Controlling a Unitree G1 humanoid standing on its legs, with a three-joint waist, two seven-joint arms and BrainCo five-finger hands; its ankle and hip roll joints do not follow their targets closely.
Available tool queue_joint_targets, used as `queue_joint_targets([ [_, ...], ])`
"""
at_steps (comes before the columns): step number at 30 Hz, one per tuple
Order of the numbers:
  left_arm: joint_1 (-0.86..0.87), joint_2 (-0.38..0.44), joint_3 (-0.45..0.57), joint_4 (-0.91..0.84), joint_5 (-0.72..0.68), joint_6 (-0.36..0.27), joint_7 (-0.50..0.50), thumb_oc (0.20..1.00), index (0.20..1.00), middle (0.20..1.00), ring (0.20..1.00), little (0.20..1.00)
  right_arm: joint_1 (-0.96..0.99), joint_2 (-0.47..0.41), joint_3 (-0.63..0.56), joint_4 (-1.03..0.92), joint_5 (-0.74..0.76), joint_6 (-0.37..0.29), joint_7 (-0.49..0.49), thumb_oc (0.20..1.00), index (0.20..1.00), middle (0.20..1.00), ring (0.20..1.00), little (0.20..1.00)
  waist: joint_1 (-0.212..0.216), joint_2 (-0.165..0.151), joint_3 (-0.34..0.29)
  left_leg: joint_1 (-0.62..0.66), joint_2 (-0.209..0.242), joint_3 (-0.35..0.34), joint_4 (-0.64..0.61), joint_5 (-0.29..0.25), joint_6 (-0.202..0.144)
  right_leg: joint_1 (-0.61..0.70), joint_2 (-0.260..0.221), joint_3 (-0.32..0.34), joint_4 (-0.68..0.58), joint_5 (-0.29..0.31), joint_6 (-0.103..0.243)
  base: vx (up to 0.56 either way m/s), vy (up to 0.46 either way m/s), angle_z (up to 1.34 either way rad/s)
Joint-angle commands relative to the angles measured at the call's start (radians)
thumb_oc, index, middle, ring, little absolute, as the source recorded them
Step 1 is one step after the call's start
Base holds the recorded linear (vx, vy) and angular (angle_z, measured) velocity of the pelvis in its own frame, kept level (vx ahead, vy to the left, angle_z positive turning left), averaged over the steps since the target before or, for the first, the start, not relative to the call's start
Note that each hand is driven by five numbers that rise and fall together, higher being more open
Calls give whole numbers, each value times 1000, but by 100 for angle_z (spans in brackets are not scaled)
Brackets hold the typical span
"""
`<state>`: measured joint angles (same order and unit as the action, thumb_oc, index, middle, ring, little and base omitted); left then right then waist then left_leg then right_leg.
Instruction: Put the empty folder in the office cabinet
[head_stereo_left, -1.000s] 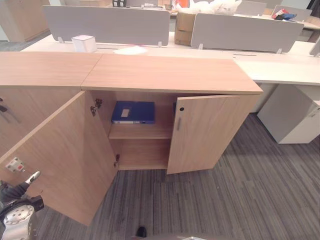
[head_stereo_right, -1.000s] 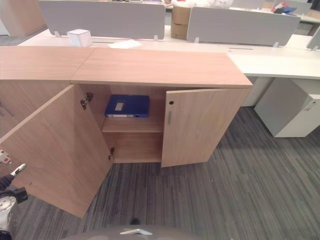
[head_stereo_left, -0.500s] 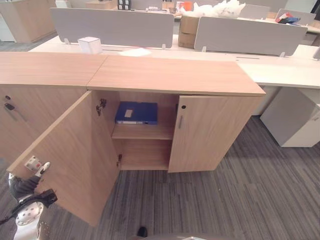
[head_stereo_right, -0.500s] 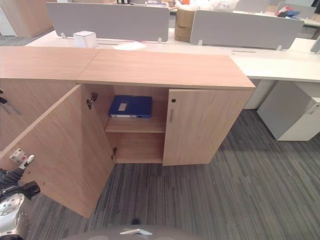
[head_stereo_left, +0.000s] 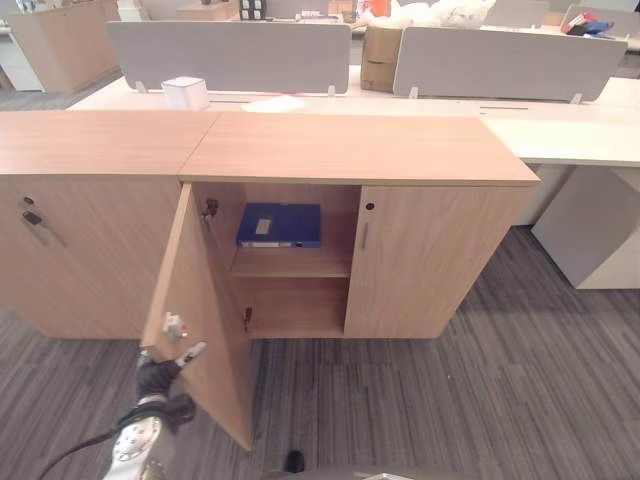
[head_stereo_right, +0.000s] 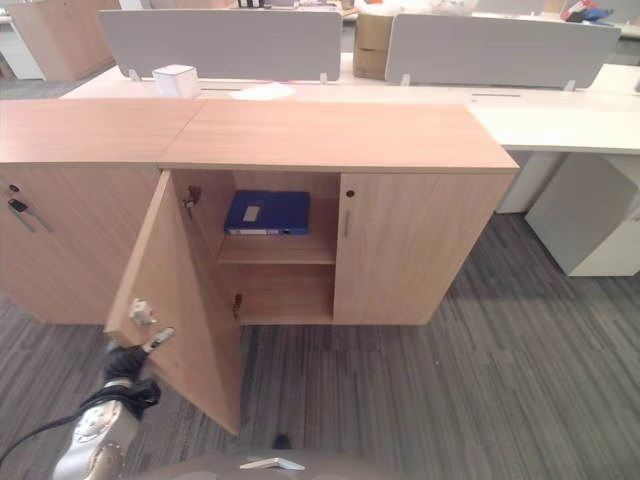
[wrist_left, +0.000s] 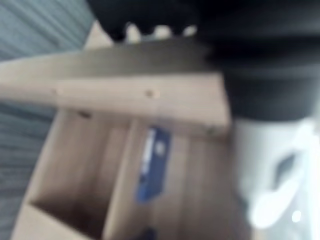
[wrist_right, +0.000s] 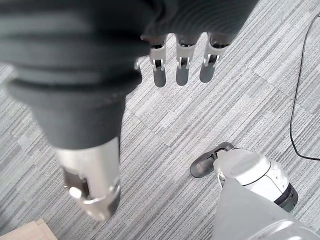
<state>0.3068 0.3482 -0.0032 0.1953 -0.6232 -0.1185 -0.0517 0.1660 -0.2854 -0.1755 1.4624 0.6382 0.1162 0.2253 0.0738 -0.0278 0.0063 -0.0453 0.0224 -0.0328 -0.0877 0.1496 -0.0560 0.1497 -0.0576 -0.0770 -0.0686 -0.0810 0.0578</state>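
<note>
A blue folder (head_stereo_left: 279, 225) lies flat on the upper shelf inside the wooden office cabinet (head_stereo_left: 360, 148); the left wrist view shows this folder (wrist_left: 152, 162) past the door's edge. The cabinet's left door (head_stereo_left: 205, 300) stands about half open. My left hand (head_stereo_left: 160, 375) rests against that door's outer face near its handle edge, fingers straight, holding nothing. The right door (head_stereo_left: 425, 260) is shut. My right hand (wrist_right: 180, 70) hangs over the carpet with straight fingers and is empty.
A second wooden cabinet (head_stereo_left: 80, 240) adjoins on the left, doors shut. Behind stand white desks with grey dividers (head_stereo_left: 230, 55), a small white box (head_stereo_left: 185, 93) and a cardboard box (head_stereo_left: 378, 45). A white pedestal (head_stereo_left: 590, 235) stands at the right on grey carpet.
The left door has swung well inward from wide open, with my left hand following against it. The right door went from ajar to shut. The camera has shifted slightly.
</note>
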Motion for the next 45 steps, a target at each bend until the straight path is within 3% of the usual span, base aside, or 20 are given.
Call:
queue_joint_targets([
  [1,-154,-49,-31,-65,-122,-4,-112,1000,1000,1000,1000,1000,-92,-9,5,56,1,-3,-25,1000,1000,1000,1000,1000,-58,-23,17,110,-35,-19,0,-171,49,-48,22,51,15,53,27,-4,-12,-8],
  [11,-155,-98,-156,-71,-239,24,-129,1000,1000,1000,1000,1000,-109,21,14,49,53,-11,-62,1000,1000,1000,1000,1000,-67,-24,21,117,-33,-13,0,-177,51,-47,26,58,20,48,26,-4,-12,-8],
  [21,-146,-95,-165,-52,-268,36,-128,1000,1000,1000,1000,1000,-117,24,15,43,67,-13,-75,1000,1000,1000,1000,1000,-69,-23,17,122,-29,-6,0,-180,51,-47,29,57,25,43,25,0,-1,-1],
  [38,-128,-83,-137,106,-155,53,-81,1000,1000,1000,1000,1000,-125,27,21,22,74,-20,-102,1000,1000,1000,1000,1000,-70,-16,18,127,-25,-6,0,-178,49,-48,35,56,31,39,21,0,0,0],
  [45,-129,-99,-111,338,-36,80,-39,1000,1000,1000,1000,1000,-139,34,27,10,70,-22,-123,1000,1000,1000,1000,1000,-71,-12,15,124,-22,-5,0,-175,48,-51,37,53,35,36,18,0,0,0],
])
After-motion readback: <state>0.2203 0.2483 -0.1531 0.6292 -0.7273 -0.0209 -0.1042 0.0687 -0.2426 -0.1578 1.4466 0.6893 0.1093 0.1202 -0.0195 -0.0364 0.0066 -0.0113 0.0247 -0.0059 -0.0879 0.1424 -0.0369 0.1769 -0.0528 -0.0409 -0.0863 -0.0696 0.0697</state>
